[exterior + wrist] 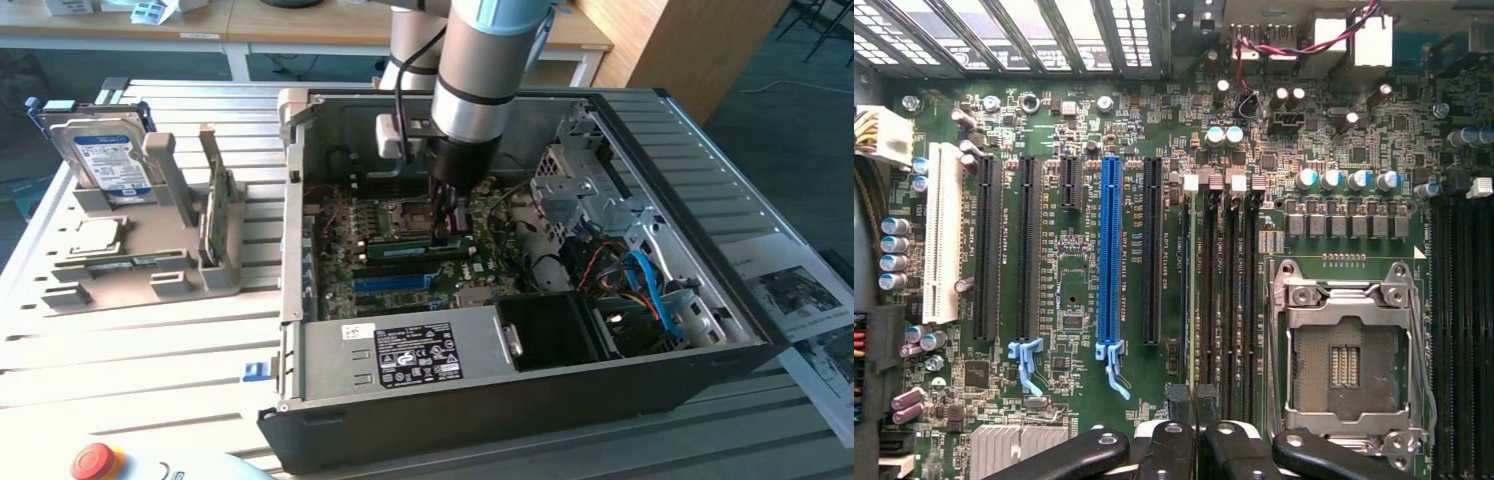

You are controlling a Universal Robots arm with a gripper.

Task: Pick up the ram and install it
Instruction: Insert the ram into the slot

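The ram (400, 243) is a slim green stick lying lengthwise over the memory slots of the motherboard (350, 285) inside the open computer case (534, 390). My gripper (451, 225) reaches straight down into the case and is shut on the ram's upper edge near one end. In the wrist view the ram (1187, 300) shows edge-on as a thin pale green line running away from my gripper (1193, 400), beside the black memory slots (1230, 300). Whether it is seated in a slot I cannot tell.
A CPU socket (1349, 350) lies next to the memory slots, and a bright-blue slot (1110, 250) on their other side. The power supply (400, 350) and drive cage (587, 190) crowd the case. On the exterior view's left a grey rack (147, 270) holds a hard drive (107, 155) and a green card (214, 205).
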